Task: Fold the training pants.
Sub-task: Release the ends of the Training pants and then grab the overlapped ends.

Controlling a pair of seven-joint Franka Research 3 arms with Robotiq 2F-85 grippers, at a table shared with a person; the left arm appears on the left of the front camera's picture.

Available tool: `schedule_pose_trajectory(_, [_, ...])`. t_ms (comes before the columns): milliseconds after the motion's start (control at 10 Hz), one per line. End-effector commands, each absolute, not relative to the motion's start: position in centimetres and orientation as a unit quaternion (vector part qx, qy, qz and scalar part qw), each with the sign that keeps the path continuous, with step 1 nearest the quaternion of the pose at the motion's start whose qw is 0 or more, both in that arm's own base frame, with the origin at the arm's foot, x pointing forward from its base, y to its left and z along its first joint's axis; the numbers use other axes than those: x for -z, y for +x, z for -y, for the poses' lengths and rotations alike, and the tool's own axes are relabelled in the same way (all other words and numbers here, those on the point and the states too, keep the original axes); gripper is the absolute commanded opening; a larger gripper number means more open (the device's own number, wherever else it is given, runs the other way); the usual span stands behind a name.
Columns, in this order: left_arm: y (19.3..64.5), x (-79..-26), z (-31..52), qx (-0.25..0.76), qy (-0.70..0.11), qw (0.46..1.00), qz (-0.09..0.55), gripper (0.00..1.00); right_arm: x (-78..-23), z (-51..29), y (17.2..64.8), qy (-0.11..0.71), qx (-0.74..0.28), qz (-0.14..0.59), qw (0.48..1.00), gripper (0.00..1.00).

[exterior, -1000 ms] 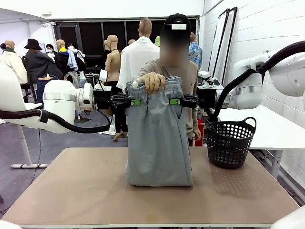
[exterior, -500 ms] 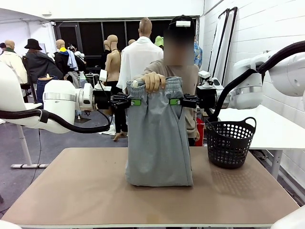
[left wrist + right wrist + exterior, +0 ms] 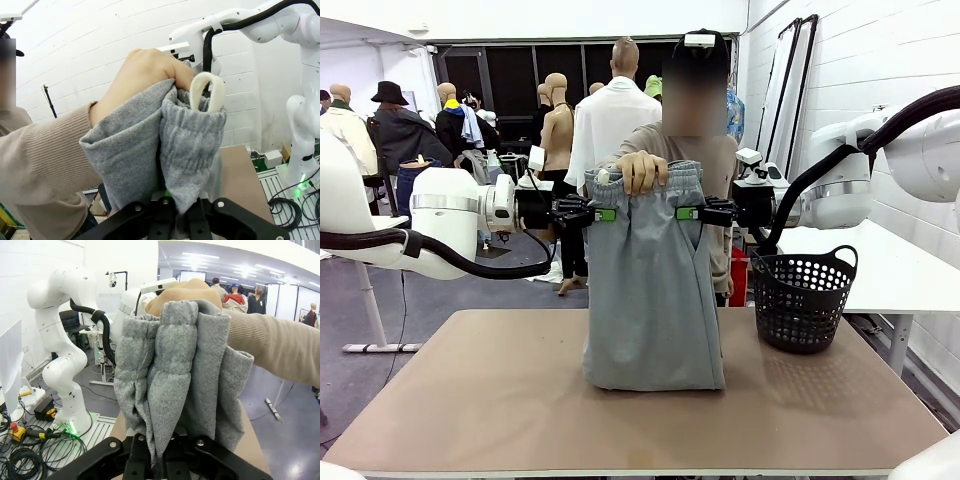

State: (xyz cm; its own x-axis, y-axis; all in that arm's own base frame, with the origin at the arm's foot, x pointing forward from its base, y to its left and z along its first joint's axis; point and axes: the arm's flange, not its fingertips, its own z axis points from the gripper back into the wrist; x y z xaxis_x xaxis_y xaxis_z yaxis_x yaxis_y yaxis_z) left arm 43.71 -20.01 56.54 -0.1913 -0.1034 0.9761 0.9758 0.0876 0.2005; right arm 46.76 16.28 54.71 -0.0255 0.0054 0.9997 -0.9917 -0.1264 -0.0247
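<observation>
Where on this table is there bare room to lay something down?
Bare tabletop left of the training pants, and the near strip before their hem. To the right, only a narrow gap up to the black basket. Crowded at the waistband: left gripper, right gripper, person's hand.

The training pants [image 3: 653, 300] are seen as soft, matt grey jersey cloth, gathered into ribs at the waist. The basket [image 3: 802, 300] is moulded in black plastic mesh with a faint sheen. The table [image 3: 470, 400] is topped in smooth, matt tan.

The training pants [image 3: 653, 300] hang across the middle of the table [image 3: 470, 400], a basket [image 3: 802, 300] at right; its left lies open.
</observation>
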Motion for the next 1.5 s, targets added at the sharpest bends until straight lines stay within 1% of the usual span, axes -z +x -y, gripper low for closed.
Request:
schedule_pose_trajectory(0, [43.5, -56.7, 20.0, 0.546, -0.4, 0.492, 0.548, 0.0, -54.8, -16.4, 46.7, 0.522, -0.54, 0.472, 0.461, 0.0])
schedule_pose_trajectory(300, [43.7, -56.5, 20.0, 0.545, -0.399, 0.495, 0.547, 0.0, -54.8, -16.4, 46.7, 0.522, -0.54, 0.472, 0.461, 0.0])
schedule_pose_trajectory(400, [43.8, -56.5, 19.9, 0.542, -0.4, 0.496, 0.547, 0.0, -54.7, -16.3, 46.8, 0.523, -0.539, 0.472, 0.463, 0.03])
schedule_pose_trajectory(500, [43.8, -56.6, 19.9, 0.542, -0.402, 0.495, 0.547, 0.12, -54.7, -16.1, 46.8, 0.525, -0.535, 0.47, 0.466, 0.23])
schedule_pose_trajectory(800, [44.0, -56.6, 19.4, 0.536, -0.405, 0.496, 0.55, 0.71, -55.0, -15.7, 47.0, 0.531, -0.527, 0.466, 0.472, 0.82])
schedule_pose_trajectory(900, [44.1, -56.6, 19.2, 0.533, -0.404, 0.498, 0.552, 0.91, -55.1, -15.5, 46.9, 0.531, -0.526, 0.466, 0.474, 1.0])
schedule_pose_trajectory(1000, [44.1, -56.7, 19.1, 0.53, -0.402, 0.499, 0.555, 1.0, -55.2, -15.3, 46.8, 0.529, -0.524, 0.469, 0.475, 1.0])
schedule_pose_trajectory(1400, [43.3, -56.8, 17.6, 0.518, -0.389, 0.505, 0.569, 1.0, -55.4, -14.3, 46.4, 0.515, -0.519, 0.482, 0.483, 1.0])
